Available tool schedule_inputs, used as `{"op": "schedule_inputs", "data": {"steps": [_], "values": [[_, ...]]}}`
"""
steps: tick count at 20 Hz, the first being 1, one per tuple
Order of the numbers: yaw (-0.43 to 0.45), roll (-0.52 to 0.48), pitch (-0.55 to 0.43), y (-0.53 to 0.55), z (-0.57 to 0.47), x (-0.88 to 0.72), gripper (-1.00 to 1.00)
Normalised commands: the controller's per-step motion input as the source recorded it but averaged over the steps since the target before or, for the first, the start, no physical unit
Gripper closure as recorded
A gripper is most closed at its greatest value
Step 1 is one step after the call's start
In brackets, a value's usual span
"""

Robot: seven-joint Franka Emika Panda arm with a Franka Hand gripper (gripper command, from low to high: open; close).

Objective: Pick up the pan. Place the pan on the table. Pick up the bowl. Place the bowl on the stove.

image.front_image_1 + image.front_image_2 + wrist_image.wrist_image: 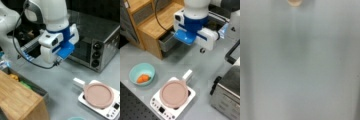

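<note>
The dusty-pink pan (98,95) (174,93) lies flat on the white stove (110,110) (157,105) in both front views, with its short white handle (78,82) (187,75) sticking out over the grey table (62,82) (202,67). The light-teal bowl (142,73), with orange food inside, stands on the table left of the stove; only its rim (75,118) shows at a front view's bottom. My gripper (53,56) (200,46) hangs high above the table, well clear of pan and bowl, with nothing in it. The wrist view holds blurred grey table (300,65) and a small tan round thing at its top edge.
A silver toaster oven (100,47) (227,95) with black knobs stands close to the stove. A light wooden block (20,100) (157,22) sits opposite it, with a grey metal tray (32,86) (167,42) of small items alongside.
</note>
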Motion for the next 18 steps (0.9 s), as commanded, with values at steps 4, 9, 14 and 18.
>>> {"op": "schedule_inputs", "data": {"steps": [4,9,14,18], "values": [[0.031,0.005,0.172,0.06,-0.11,0.31,-1.00],[0.050,0.015,0.125,0.05,-0.18,0.27,-1.00],[0.044,0.040,0.082,0.05,-0.15,0.24,-1.00],[0.041,0.034,0.043,0.05,-0.09,0.22,-1.00]]}}
